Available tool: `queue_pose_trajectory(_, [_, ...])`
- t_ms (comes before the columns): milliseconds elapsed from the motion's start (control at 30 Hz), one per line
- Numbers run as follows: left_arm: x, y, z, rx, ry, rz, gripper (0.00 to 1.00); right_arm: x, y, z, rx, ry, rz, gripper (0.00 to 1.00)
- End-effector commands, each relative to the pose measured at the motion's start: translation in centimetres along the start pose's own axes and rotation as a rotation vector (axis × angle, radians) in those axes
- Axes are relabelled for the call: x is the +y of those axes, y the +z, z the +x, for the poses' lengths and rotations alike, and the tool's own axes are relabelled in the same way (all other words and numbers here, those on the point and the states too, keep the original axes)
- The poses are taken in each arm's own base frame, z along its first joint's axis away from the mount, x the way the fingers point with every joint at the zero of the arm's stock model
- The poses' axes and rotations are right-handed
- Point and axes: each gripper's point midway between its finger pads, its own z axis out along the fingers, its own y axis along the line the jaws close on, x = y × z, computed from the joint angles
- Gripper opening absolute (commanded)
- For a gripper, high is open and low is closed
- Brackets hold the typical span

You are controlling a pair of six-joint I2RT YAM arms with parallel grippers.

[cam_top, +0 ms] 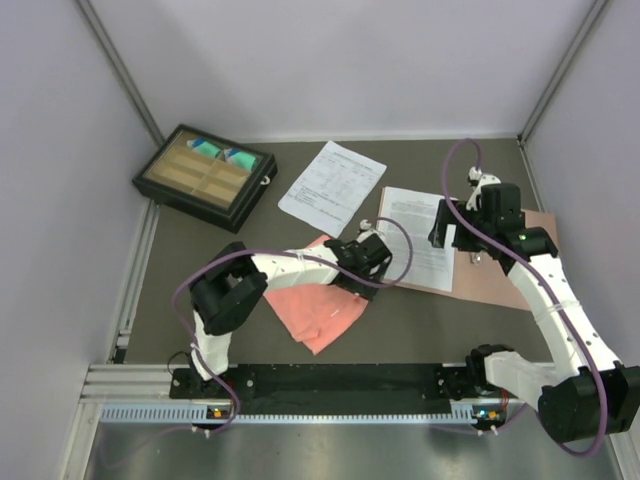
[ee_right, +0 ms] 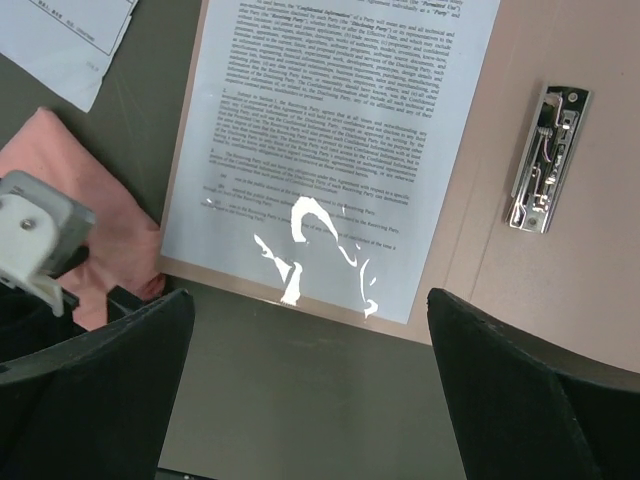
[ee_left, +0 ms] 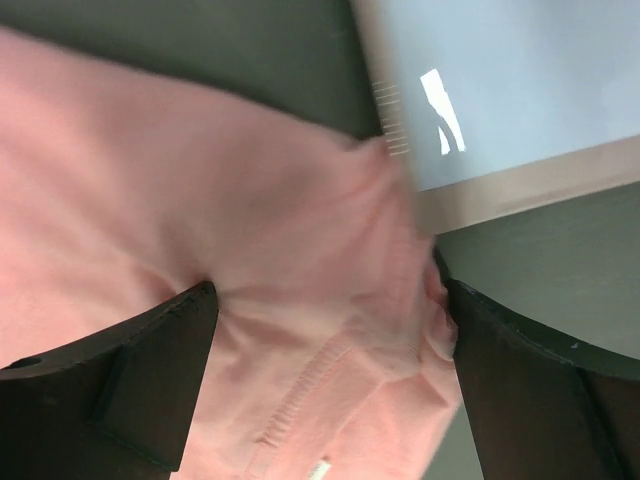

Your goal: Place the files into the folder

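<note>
One file, a sheet of dense text point(cam_top: 415, 235) point(ee_right: 330, 130), lies on the open tan folder point(cam_top: 500, 270) point(ee_right: 500, 200) at the right. The other file, a sheet with a table layout point(cam_top: 332, 187) point(ee_right: 60, 35), rests on the dark table left of the folder. My left gripper point(cam_top: 365, 250) point(ee_left: 330, 340) is open, its jaws wide on either side of a corner of the salmon-pink cloth point(cam_top: 320, 305) point(ee_left: 200, 200), close to the folder's edge point(ee_left: 520, 195). My right gripper point(cam_top: 450, 225) point(ee_right: 310, 370) hangs open over the dense sheet on the folder.
A metal clip point(ee_right: 548, 158) is fixed to the folder's inside, right of the dense sheet. A black compartment box point(cam_top: 205, 177) stands at the back left. Walls close the table on three sides, and a rail point(cam_top: 300, 385) runs along the near edge.
</note>
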Motion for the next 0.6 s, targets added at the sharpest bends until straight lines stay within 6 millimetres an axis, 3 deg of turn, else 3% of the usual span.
queue_pose_trajectory(0, [6.6,0.1,4.4,0.108,-0.099,-0.131,0.98,1.2,0.3,-1.0,-0.047,-0.018,-0.061,0.99])
queue_pose_trajectory(33, [8.3,-0.2,5.4,0.124,-0.140,-0.153,0.98,1.3,0.5,-0.9,-0.045,-0.018,-0.065,0.99])
queue_pose_trajectory(100, [10.2,-1.0,5.7,0.110,-0.200,-0.179,0.98,1.5,1.0,-0.5,-0.030,-0.017,-0.081,0.99])
queue_pose_trajectory(200, [15.0,-1.8,8.1,0.134,-0.324,-0.273,0.98,1.6,1.5,-0.2,-0.018,-0.017,-0.091,0.99])
queue_pose_trajectory(433, [28.0,-4.9,11.4,0.107,-0.700,-0.473,0.98,2.9,1.6,-0.3,-0.014,-0.017,-0.164,0.99])
queue_pose_trajectory(500, [29.7,-5.0,11.2,0.080,-0.774,-0.429,0.98,3.3,1.4,-0.5,-0.019,-0.015,-0.181,0.99])
queue_pose_trajectory(567, [32.6,-6.0,11.8,0.082,-0.852,-0.493,0.98,3.4,1.2,-0.6,-0.021,-0.016,-0.187,0.99])
